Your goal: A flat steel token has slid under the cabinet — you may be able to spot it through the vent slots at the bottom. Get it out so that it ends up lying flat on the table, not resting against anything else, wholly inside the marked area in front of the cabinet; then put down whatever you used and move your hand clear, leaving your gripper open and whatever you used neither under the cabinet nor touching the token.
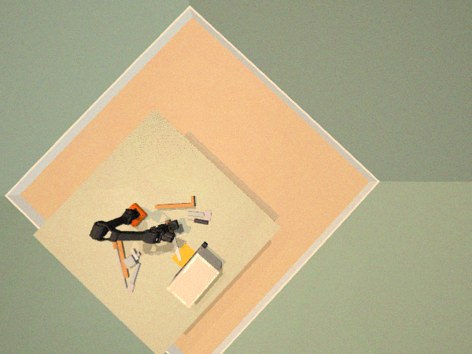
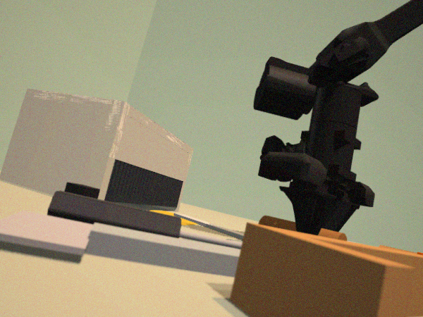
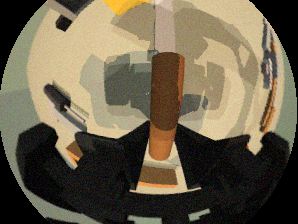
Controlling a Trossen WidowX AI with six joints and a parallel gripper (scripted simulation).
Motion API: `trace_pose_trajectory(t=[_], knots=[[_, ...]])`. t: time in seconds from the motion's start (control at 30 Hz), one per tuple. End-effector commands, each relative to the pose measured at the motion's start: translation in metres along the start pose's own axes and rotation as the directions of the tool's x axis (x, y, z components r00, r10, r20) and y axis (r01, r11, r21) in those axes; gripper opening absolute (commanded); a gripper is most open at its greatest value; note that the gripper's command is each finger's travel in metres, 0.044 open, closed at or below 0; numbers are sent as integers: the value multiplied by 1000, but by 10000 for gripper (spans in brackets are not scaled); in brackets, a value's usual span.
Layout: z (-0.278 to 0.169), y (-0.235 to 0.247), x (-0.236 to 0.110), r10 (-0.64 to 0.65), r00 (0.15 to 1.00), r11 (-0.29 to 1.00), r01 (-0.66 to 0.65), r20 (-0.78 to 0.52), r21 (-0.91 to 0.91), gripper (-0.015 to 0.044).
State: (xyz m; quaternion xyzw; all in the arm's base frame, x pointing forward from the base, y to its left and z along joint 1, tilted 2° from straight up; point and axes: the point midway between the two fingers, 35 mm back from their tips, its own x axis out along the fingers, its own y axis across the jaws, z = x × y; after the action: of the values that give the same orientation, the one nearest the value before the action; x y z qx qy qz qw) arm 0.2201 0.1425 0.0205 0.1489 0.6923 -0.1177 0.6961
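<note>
one cabinet, one yellow marked area ahead of the jaws, one brown-handled tool between them, two orange l-shaped tools beside.

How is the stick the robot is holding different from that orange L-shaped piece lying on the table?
The held stick has a round brown handle and a pale flat blade reaching toward the yellow marked area; the L-shaped piece is orange throughout, with a short foot at one end. The stick is clamped in the fingers; the L-shaped piece lies free. Both are long and thin.
</note>
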Motion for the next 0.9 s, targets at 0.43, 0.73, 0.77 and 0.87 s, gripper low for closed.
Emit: trace_pose_trajectory(t=[0.43, 0.73, 0.77, 0.87], knots=[[14, -11, -1, -1, 1000, 1000, 1, 4, 19, 0], [21, -17, -1, -1, 1000, 1000, 1, 5, 23, 0], [22, -18, -1, -1, 1000, 1000, 1, 5, 23, 0], [24, -20, -1, -2, 1000, 1000, 2, 5, 24, 0]])
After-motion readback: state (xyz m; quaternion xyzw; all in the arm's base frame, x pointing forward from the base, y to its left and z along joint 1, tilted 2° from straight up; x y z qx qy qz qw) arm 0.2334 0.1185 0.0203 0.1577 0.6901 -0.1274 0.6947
